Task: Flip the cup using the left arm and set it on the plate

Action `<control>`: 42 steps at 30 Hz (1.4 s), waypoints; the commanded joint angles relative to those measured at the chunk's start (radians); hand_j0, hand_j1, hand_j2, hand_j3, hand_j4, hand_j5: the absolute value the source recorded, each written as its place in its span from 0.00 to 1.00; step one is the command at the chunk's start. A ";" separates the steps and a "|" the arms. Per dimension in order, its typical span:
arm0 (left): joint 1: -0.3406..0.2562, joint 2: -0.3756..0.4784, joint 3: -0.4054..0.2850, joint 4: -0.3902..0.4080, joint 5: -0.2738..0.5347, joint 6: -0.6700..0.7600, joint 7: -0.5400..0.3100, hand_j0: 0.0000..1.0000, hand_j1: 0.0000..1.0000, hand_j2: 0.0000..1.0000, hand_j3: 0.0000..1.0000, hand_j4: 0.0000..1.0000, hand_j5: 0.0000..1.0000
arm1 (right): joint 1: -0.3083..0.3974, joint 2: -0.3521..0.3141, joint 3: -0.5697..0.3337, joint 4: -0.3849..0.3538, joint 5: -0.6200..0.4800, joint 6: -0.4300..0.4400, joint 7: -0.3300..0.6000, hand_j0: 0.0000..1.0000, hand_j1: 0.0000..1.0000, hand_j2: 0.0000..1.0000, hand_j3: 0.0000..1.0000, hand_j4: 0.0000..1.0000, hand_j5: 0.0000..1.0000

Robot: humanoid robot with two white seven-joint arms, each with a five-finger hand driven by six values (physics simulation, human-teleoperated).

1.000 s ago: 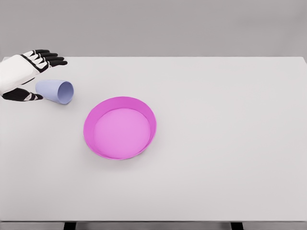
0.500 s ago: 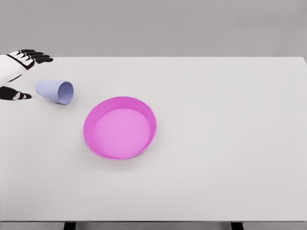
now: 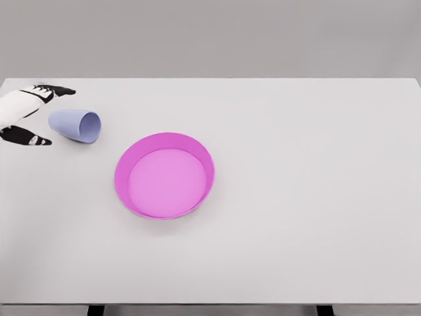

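**Left hand at cup: risks and materials**

Left hand point(image 3: 26, 113): white shell, black fingers point(image 3: 60, 90); spread, holding nothing, thumb and fingers flanking the closed end of the cup without clear contact.

Cup point(image 3: 75, 125): pale lavender, smooth, tapered; on its side at far left, mouth toward the plate. Round wall likely to roll or skid away if nudged off-centre; shallow grip could slip mid-flip.

Plate point(image 3: 125, 164): magenta, round, glossy, raised rim; just right of and nearer than the cup. Rim could tip a cup set down off-centre.

Table point(image 3: 309, 164): flat, matte white.
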 commanded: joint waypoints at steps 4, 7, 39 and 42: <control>-0.017 -0.026 -0.024 0.033 0.003 0.001 -0.002 1.00 1.00 1.00 1.00 1.00 1.00 | 0.000 0.000 0.000 0.000 0.000 0.000 0.000 1.00 1.00 1.00 1.00 1.00 1.00; -0.041 -0.028 -0.026 0.033 -0.069 0.001 -0.003 1.00 1.00 1.00 1.00 1.00 1.00 | 0.000 0.000 0.000 0.000 0.000 0.000 0.000 1.00 1.00 1.00 1.00 1.00 1.00; -0.164 -0.082 -0.161 0.203 -0.070 0.001 -0.002 1.00 1.00 1.00 1.00 1.00 1.00 | 0.000 0.000 0.000 0.000 0.000 0.000 0.000 1.00 1.00 1.00 1.00 1.00 1.00; -0.167 -0.091 -0.161 0.214 -0.072 0.001 -0.003 1.00 1.00 1.00 1.00 1.00 1.00 | 0.000 0.000 0.000 0.000 0.000 0.000 0.000 1.00 1.00 1.00 1.00 1.00 1.00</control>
